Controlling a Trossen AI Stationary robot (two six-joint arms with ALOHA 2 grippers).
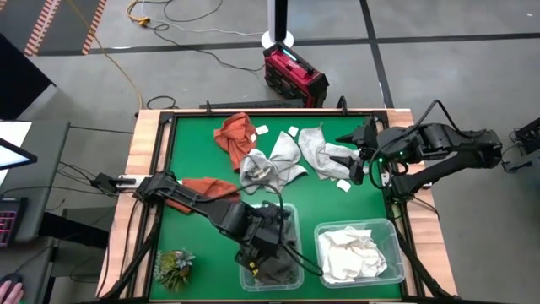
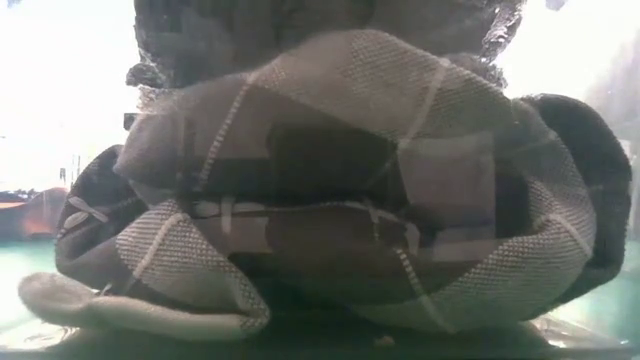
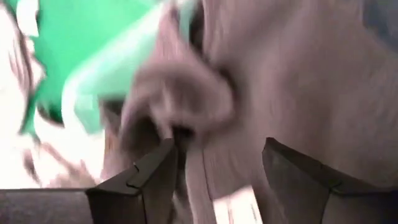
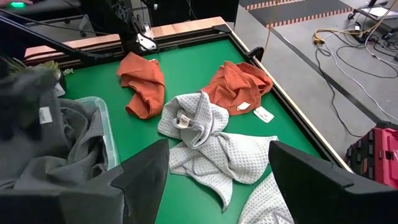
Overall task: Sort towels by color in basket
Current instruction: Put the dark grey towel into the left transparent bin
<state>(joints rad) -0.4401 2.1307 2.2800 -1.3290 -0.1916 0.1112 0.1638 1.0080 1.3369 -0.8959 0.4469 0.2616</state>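
My left gripper [image 1: 260, 243] is open, low over the near clear bin [image 1: 290, 211] that holds dark grey towels [image 1: 278, 266]. In the left wrist view the grey cloth [image 3: 186, 106] lies just ahead of its fingers. My right gripper [image 1: 359, 165] is open and empty above a light grey towel [image 4: 214, 155] at the table's right. A second light grey towel [image 1: 270, 165] lies mid-table. Two rust-orange towels [image 1: 236, 133] [image 1: 207, 187] lie on the green mat. White towels [image 1: 354, 253] fill the right bin. My left gripper points down into the bin, its open fingers [image 3: 152, 177] on either side of a fold of dark grey cloth [image 3: 199, 168]. The blur keeps me from telling whether the fingers touch it.
A green plant tuft [image 1: 173, 268] lies at the near left corner. The table has a raised wooden rim [image 1: 148, 143]. The low view is filled by dark grey and checked cloth [image 2: 350, 190] behind the bin wall. Bare green mat [image 1: 190, 152] lies at the left.
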